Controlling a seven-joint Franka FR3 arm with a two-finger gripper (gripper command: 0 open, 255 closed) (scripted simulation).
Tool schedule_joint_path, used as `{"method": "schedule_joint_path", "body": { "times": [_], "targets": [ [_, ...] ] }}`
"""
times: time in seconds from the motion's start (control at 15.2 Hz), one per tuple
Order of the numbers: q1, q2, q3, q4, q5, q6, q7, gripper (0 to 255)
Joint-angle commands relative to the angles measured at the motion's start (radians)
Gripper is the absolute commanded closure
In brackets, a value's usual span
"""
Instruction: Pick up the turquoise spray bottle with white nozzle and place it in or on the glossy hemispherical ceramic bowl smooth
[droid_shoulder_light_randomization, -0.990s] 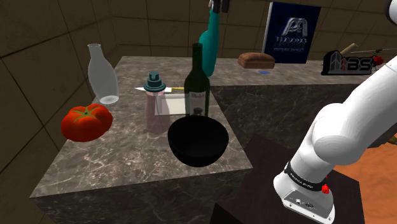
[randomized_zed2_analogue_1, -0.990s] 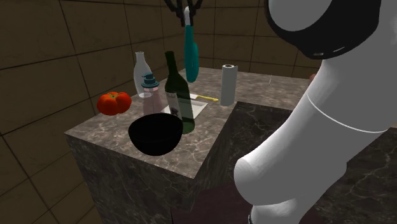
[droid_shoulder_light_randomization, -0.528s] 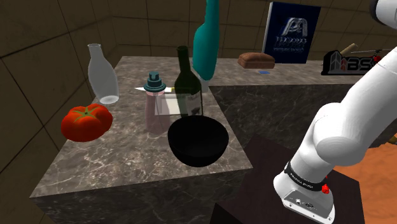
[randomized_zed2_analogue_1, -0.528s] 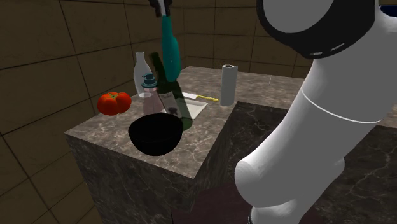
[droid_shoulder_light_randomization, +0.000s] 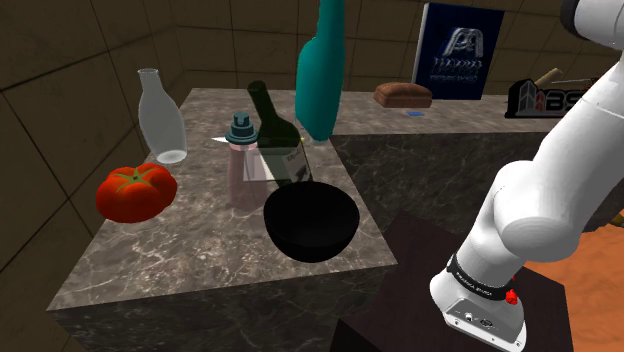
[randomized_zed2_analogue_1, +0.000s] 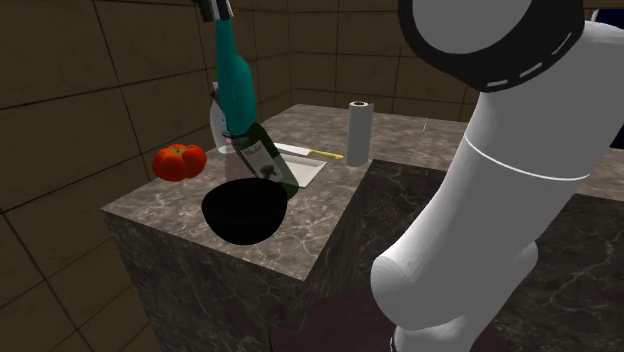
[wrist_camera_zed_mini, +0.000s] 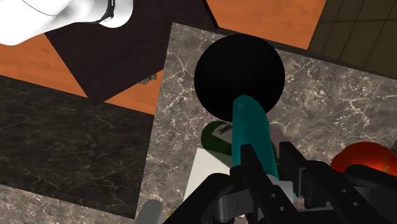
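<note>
Gripper (wrist_camera_zed_mini: 267, 162) clamped tight on spray bottle (droid_shoulder_light_randomization: 320, 70) neck, hanging high beside bowl (droid_shoulder_light_randomization: 310, 238) at counter's (droid_shoulder_light_randomization: 200, 260) front edge. Probably light, slippery and swingy. Best held right under the nozzle.

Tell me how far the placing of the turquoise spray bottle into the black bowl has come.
Done: the turquoise spray bottle is lifted off the marble counter, clasped in the black gripper. In hand: it hangs near a leaning dark green bottle, short of the glossy black hemispherical bowl. Left: bring it over the bowl, lower it, release.
</note>
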Motion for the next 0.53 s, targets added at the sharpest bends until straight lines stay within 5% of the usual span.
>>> {"method": "schedule_joint_path", "body": {
  "times": [0.0,0.46],
  "targets": [
    [-0.002,-0.027,-0.01,-0.055,0.016,0.033,-0.004,255],
    [-0.004,-0.132,-0.052,-0.268,0.063,0.156,-0.038,255]
  ]
}}
